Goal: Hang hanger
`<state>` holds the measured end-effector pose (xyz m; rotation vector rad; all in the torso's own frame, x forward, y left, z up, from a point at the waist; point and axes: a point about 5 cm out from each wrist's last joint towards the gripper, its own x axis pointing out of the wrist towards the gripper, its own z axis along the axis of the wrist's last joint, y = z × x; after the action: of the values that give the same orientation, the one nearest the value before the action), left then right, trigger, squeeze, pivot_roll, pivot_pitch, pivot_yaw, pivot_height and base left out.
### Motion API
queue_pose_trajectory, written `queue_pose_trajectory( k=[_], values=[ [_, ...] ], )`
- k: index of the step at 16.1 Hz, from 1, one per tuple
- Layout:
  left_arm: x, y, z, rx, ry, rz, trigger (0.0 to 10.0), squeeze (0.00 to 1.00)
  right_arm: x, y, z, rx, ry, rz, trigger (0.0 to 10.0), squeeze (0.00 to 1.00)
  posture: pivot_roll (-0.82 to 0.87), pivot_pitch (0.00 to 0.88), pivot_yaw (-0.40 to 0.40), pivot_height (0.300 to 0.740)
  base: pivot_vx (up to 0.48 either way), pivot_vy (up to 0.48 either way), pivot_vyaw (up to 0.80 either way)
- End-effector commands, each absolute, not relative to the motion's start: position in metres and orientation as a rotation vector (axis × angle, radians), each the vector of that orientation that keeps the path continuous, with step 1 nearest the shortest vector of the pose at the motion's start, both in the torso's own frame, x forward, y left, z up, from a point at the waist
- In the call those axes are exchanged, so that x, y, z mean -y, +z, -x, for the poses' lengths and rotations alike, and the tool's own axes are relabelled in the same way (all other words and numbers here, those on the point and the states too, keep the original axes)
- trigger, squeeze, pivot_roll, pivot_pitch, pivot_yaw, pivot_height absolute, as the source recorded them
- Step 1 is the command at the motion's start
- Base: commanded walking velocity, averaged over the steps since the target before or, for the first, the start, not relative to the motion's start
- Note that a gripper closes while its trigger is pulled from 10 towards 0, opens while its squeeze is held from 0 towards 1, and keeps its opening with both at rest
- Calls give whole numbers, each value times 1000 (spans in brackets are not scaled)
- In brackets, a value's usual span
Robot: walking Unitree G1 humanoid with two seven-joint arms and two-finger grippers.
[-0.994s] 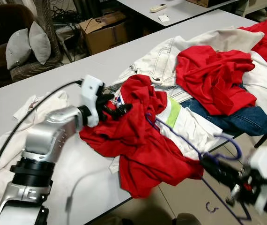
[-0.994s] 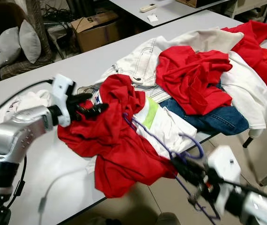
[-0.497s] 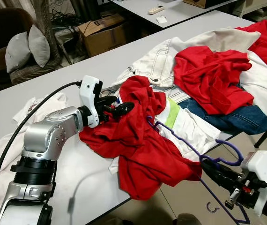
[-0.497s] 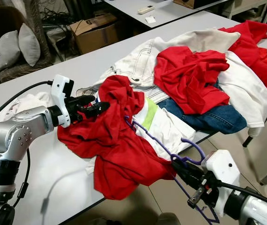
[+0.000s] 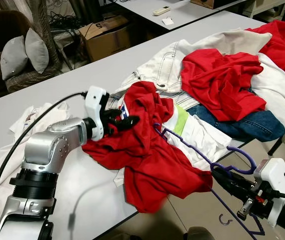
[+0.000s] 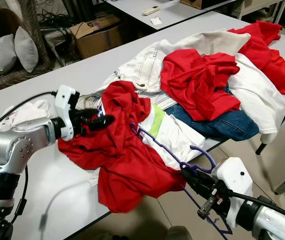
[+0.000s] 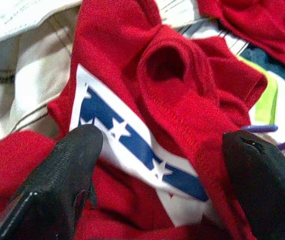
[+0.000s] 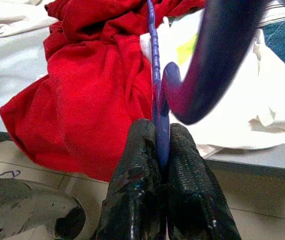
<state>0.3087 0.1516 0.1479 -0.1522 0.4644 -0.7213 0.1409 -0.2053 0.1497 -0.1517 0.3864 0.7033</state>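
Shirt (image 5: 147, 155) lies at the table's (image 5: 82, 75) front edge, its lower part draped over that edge. Left gripper (image 5: 125, 121) sits on the shirt's left side, fingers spread over the fabric. Hanger (image 5: 202, 155) runs from inside the shirt out past the front edge to the right gripper (image 5: 222, 179), which is off the table, below and right of the shirt. Clothes pile (image 5: 222, 80) behind and right of the shirt. Cardboard box (image 5: 105, 37) on the floor beyond the table's far edge.

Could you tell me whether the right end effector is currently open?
No, in the right wrist view the right end effector is shut on the purple hanger.
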Motion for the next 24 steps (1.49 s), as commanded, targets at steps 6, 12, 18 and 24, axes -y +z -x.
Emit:
queue_pose_trajectory(
  k=[6,12,18,24],
  values=[
    [-166,133,-309,-524,-642,160,0,0,203,147,-143,-395,712,142,10000,0,-312,0,172,740,0,0,0],
    [-155,140,-305,-500,-724,296,0,0,204,147,-144,-392,708,145,10000,0,-315,0,175,740,0,0,0],
    [-150,149,-303,-469,-783,414,0,0,204,147,-146,-389,704,152,10000,0,-313,0,173,740,0,0,0],
    [-150,161,-310,-366,-757,492,0,0,204,147,-148,-383,702,158,10000,0,-313,0,173,740,0,0,0]
  ],
)
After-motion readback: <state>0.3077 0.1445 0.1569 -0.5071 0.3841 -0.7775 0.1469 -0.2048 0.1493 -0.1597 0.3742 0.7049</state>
